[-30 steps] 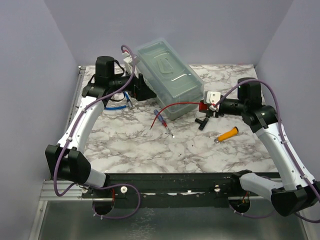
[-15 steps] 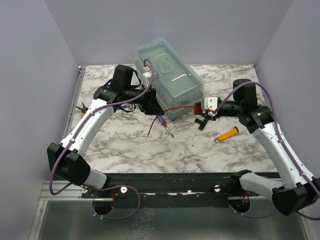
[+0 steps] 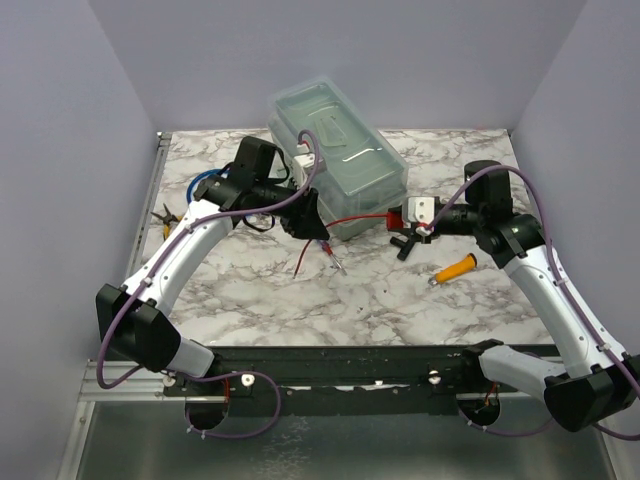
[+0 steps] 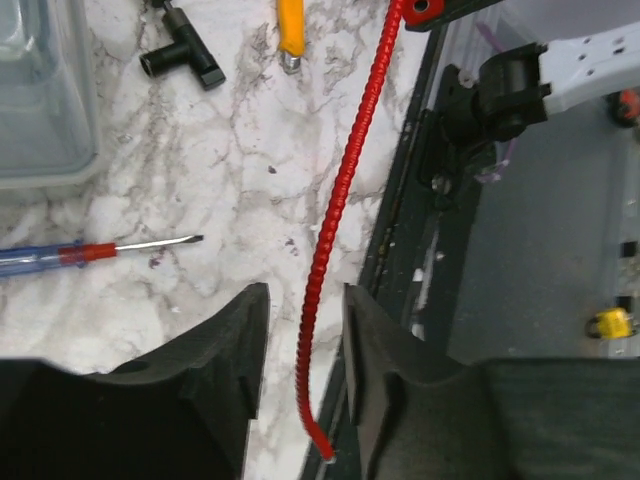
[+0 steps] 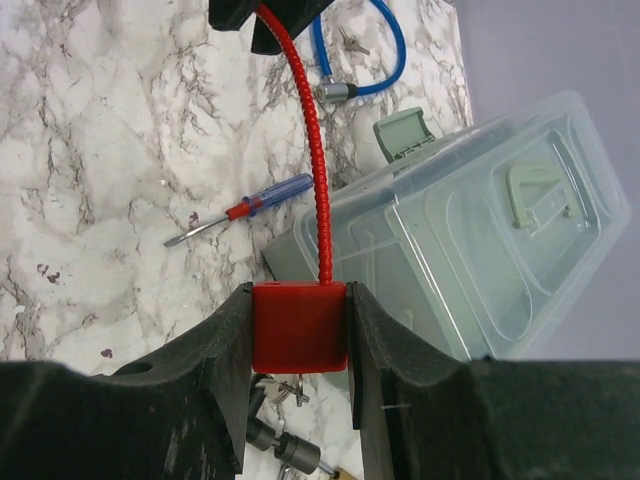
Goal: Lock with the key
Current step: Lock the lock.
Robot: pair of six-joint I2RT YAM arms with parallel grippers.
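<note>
Right pincer (image 5: 299, 300) clenched on smooth red lock block (image 5: 300, 335), lower face hidden; left pincer (image 4: 306, 300) released, straddling ribbed red cable (image 4: 345, 170) over marble worktop (image 4: 200, 180).

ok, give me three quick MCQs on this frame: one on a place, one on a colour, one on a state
1. The orange-yellow cylindrical tool handle lies:
A) on the marble tabletop
B) in the left fingers
C) in the right fingers

2. The ribbed cable leaving the red square block is:
A) blue
B) black
C) red

3. The left fingers are:
A) pressed fully together
B) apart, with the ribbed cable running between them
C) clamped on the red square block

Key:
1 A: the top view shows it lying free on the marble beside the right arm.
2 C: it shows red in both wrist views.
3 B: the left wrist view shows a gap on either side of the cable.
</note>
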